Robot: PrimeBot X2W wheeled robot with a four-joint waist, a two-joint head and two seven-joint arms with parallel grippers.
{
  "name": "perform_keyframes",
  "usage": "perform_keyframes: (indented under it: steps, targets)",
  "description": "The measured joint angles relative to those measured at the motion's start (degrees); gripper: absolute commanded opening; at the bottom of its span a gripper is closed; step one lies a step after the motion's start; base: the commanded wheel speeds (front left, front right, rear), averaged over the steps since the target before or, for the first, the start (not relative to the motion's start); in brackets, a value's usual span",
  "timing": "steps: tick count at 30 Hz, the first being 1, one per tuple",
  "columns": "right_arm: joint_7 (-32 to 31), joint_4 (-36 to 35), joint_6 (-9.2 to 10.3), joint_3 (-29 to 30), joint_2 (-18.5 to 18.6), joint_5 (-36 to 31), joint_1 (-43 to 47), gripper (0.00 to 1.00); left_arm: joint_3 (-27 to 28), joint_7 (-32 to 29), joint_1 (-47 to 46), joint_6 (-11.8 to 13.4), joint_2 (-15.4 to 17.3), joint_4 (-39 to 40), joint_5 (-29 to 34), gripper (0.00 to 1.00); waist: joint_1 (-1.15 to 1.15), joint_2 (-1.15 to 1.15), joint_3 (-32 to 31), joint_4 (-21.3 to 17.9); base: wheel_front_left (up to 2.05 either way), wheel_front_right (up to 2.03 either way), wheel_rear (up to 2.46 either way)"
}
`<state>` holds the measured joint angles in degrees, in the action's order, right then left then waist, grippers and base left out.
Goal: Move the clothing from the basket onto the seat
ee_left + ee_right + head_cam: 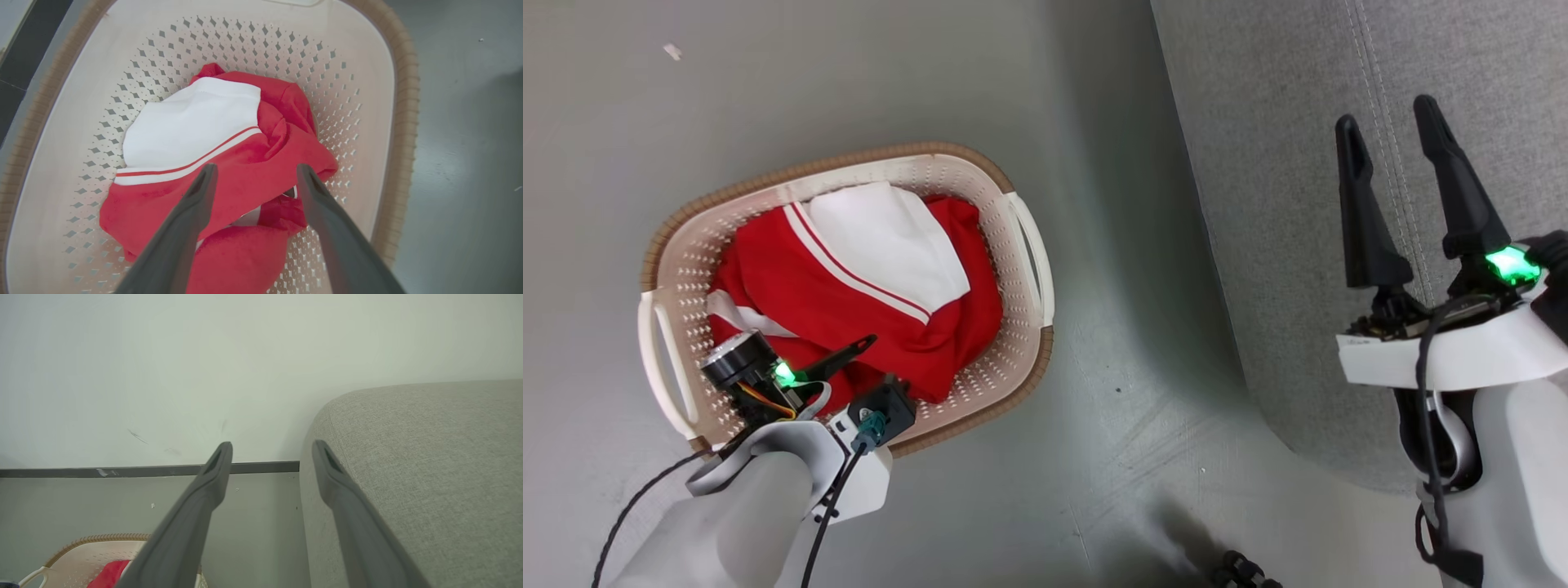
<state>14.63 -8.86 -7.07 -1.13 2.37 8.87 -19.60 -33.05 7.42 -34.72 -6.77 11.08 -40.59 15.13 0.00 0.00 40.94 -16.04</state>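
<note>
Clothing point(192, 126) fills basket point(367, 102); wrist view shows left tool point(256, 168) parted above.

Red clothing point(849, 302) with white panels and thin stripes; cream perforated basket point(1005, 245), brown rim; grey woven seat point(1274, 204).

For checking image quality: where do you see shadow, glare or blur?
Head view: a soft shadow darkens the floor between basket and seat; the green light on the right gripper is overexposed. Left wrist view: fingers blurred, clothing sharp. Right wrist view: flat, even light.
</note>
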Motion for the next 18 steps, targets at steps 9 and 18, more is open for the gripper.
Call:
perform_keyframes:
  steps: [9, 18]
  targets:
    - [0.0, -0.8, 0.00, -0.2, 0.0, 2.2, -5.6, 1.00, -3.1, 0.3, -4.1, 0.0, 2.4, -3.6, 4.2, 1.00, 0.00, 0.00, 3.9, -1.9, 0.00, 0.00, 0.00]
    - [0.0, -1.2, 0.00, -1.1, 0.0, 3.2, -8.0, 1.00, -5.4, 0.2, -7.4, 0.0, 3.9, -5.9, 7.6, 1.00, 0.00, 0.00, 6.7, -3.4, 0.00, 0.00, 0.00]
